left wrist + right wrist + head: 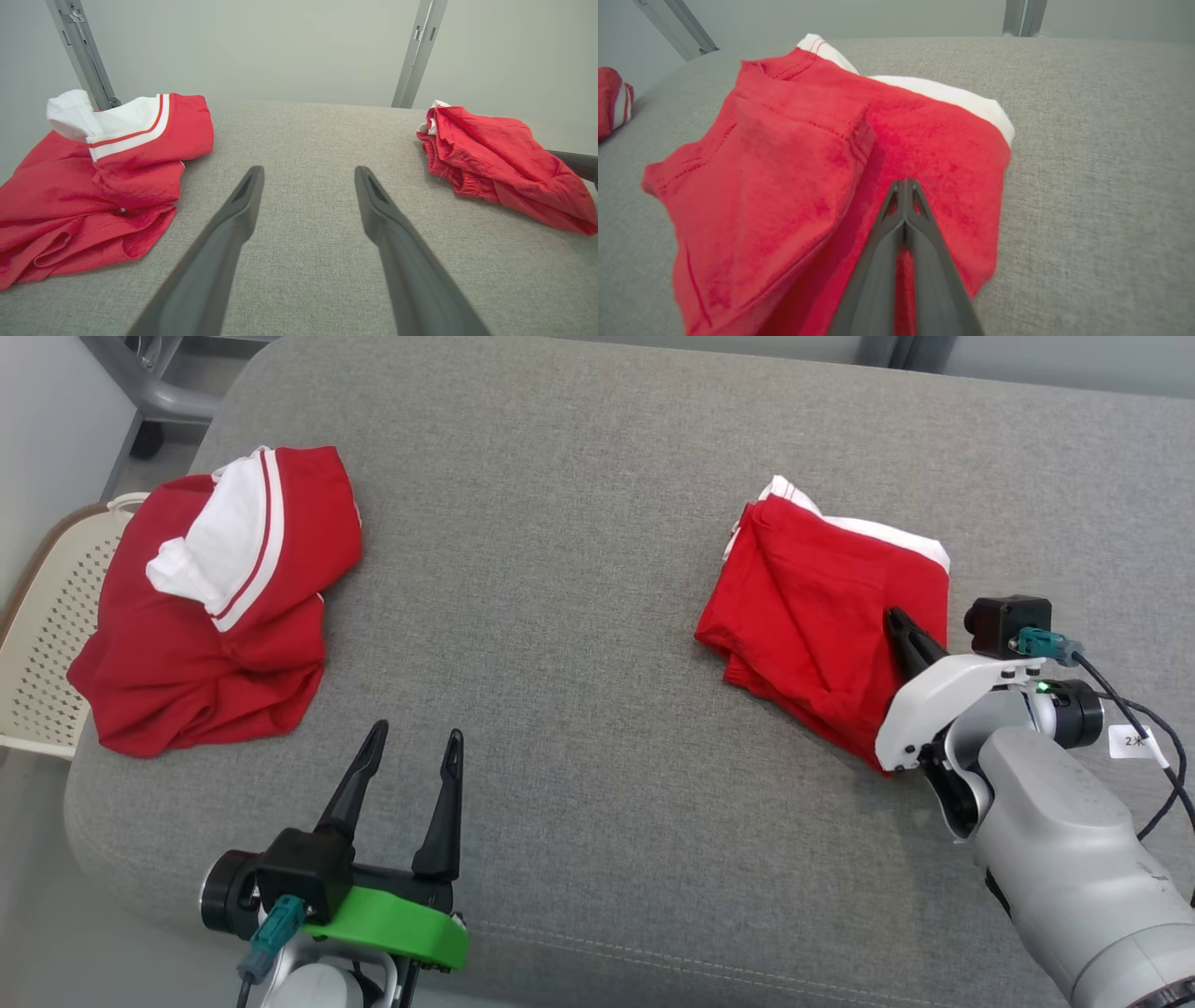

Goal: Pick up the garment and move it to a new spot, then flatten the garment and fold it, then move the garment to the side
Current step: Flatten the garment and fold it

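On the right side of the grey cushion (pixel 579 644), the folded red garment (pixel 803 607) lies with its long axis diagonal, far-left to near-right, and its white-trimmed edge pointing away from the robot. The right gripper (pixel 894 616) sits over it with jaws pressed together. The left gripper (pixel 415 739) stands well apart, jaws wide.

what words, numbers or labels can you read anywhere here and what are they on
"2" followed by one small mark too blurred to read: on the white tag hanging from the black cable.
No print can be read on the folded red garment or on the crumpled red and white garment.
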`<state>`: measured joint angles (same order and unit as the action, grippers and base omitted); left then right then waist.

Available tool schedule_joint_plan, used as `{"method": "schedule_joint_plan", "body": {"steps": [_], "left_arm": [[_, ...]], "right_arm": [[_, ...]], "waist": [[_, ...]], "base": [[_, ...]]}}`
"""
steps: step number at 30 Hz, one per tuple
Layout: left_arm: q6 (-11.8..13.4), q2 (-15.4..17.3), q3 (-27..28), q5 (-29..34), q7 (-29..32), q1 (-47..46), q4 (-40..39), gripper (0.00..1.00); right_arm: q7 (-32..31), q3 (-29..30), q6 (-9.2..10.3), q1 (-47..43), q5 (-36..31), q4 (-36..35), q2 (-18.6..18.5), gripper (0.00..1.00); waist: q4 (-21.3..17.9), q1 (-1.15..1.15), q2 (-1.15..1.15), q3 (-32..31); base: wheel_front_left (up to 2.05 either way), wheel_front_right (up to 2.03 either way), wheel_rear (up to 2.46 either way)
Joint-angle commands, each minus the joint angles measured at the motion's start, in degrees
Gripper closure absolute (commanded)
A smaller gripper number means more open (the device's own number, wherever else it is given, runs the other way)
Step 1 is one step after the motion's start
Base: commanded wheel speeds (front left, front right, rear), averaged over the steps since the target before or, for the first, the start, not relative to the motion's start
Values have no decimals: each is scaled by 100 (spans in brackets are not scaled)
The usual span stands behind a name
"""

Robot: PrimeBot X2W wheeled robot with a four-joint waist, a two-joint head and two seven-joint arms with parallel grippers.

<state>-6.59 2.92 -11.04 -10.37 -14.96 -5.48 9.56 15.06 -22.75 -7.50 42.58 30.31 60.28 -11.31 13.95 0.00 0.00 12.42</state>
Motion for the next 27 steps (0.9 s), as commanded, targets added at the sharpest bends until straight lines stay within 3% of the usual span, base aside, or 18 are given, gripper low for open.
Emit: {"method": "schedule_joint_plan", "body": {"steps": [1, 12, 20, 27], "left_arm": [[-20, -1, 19, 33, -22, -98, -16, 0], [11, -1, -12, -34, -22, -117, 7, 0], [53, -1, -42, -99, -22, -118, 36, 0], [104, -2, -11, -100, -22, -43, 44, 0]], "right_arm": [[25, 25, 2, 54, -69, 65, 36, 100], [25, -58, 2, 230, -113, 18, 354, 100], [25, -517, 2, 90, 24, 54, 632, 100], [25, -680, 2, 150, 267, -27, 626, 100]], "waist": [[46, 0, 0, 11], [250, 0, 0, 27], [388, 0, 0, -15], [360, 0, 0, -113]], "base": [[0, 0, 0], [0, 0, 0], [0, 0, 0], [0, 0, 0]]}}
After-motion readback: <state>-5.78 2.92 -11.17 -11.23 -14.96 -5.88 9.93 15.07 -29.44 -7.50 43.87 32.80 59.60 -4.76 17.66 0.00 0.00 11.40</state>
